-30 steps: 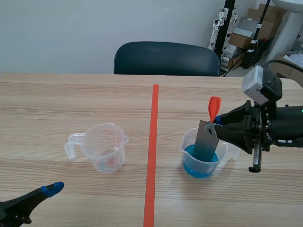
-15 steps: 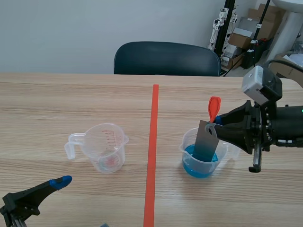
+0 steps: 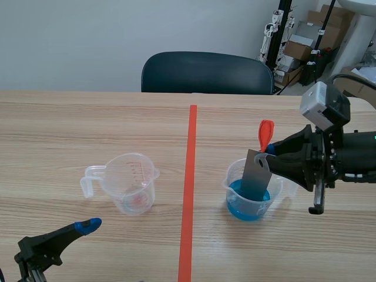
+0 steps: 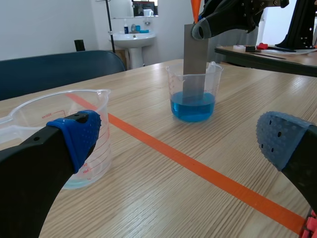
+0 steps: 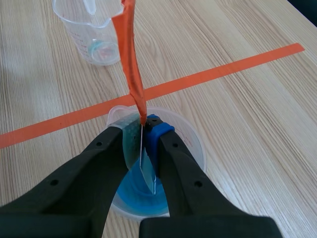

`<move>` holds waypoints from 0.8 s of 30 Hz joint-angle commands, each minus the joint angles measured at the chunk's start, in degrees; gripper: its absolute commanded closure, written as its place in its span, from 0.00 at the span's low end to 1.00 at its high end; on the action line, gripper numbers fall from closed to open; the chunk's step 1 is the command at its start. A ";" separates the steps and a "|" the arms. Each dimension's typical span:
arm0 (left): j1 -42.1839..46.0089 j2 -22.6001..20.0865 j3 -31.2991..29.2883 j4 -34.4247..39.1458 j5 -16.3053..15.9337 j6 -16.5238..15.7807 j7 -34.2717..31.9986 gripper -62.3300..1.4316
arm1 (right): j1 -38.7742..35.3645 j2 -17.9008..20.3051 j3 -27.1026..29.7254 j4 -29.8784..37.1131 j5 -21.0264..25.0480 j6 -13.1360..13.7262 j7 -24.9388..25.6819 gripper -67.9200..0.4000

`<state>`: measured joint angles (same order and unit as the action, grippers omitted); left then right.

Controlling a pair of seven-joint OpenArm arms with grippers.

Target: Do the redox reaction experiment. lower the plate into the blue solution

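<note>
A clear beaker (image 3: 249, 197) holding blue solution (image 4: 193, 106) stands right of the tape line. A grey metal plate (image 3: 257, 174) with an orange-red tag (image 3: 265, 134) stands tilted in it, its lower end in the liquid. My right gripper (image 5: 143, 131) is shut on the plate's top edge, just above the beaker's rim (image 5: 185, 139). In the left wrist view the plate (image 4: 194, 52) rises straight out of the blue. My left gripper (image 4: 178, 141) is open low over the near table, with nothing between its fingers.
A second clear measuring beaker (image 3: 129, 183) with a handle stands left of the orange tape line (image 3: 189, 194), just ahead of my left gripper's blue-padded finger (image 4: 77, 136). A dark chair (image 3: 205, 71) is behind the table. Boxes and stands sit at the back right.
My left arm has moved to the right along the table's near edge. The right gripper and the plate have stayed where they were.
</note>
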<state>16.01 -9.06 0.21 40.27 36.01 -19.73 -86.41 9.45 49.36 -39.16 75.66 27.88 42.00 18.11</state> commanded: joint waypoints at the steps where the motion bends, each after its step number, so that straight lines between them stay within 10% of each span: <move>1: 0.00 -0.17 -0.22 1.07 -0.37 -0.33 -2.62 0.00 | 0.04 0.96 0.59 0.72 0.35 0.72 -0.74 0.98; 24: -0.66 -0.17 -0.22 1.09 1.33 -0.35 -2.62 0.00 | 0.07 0.94 0.59 0.72 0.42 0.72 -1.86 0.98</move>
<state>15.53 -9.04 0.21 40.27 37.93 -19.75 -86.41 9.50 49.36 -39.05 75.96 28.51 42.00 16.64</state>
